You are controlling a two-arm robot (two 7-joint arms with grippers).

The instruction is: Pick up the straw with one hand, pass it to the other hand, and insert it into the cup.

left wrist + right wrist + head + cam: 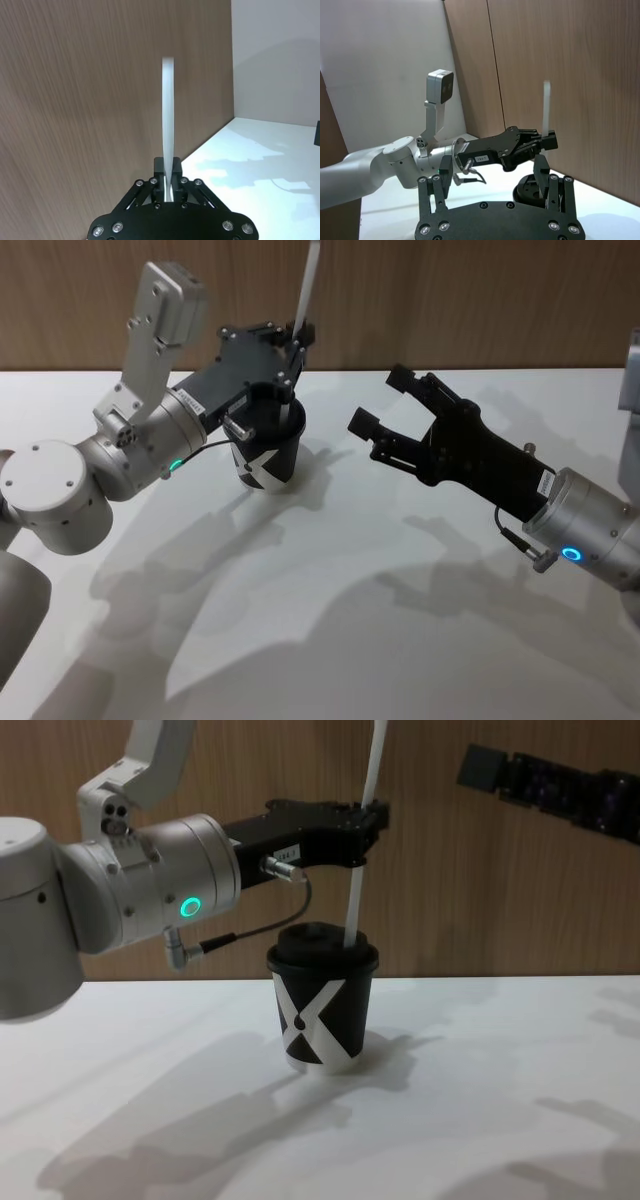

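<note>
left claw (368, 820) clenched on straw (362, 840) | tip seemingly at cup (320, 1010) lid | right claw (385, 405) released

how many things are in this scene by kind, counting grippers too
straws: 1, white straw, clamped in the left gripper, its lower end at the lid
cups: 1, black cup with a white X, on the table
grippers: 2, the left one plus the right gripper, open and apart from the cup
total: 4
</note>
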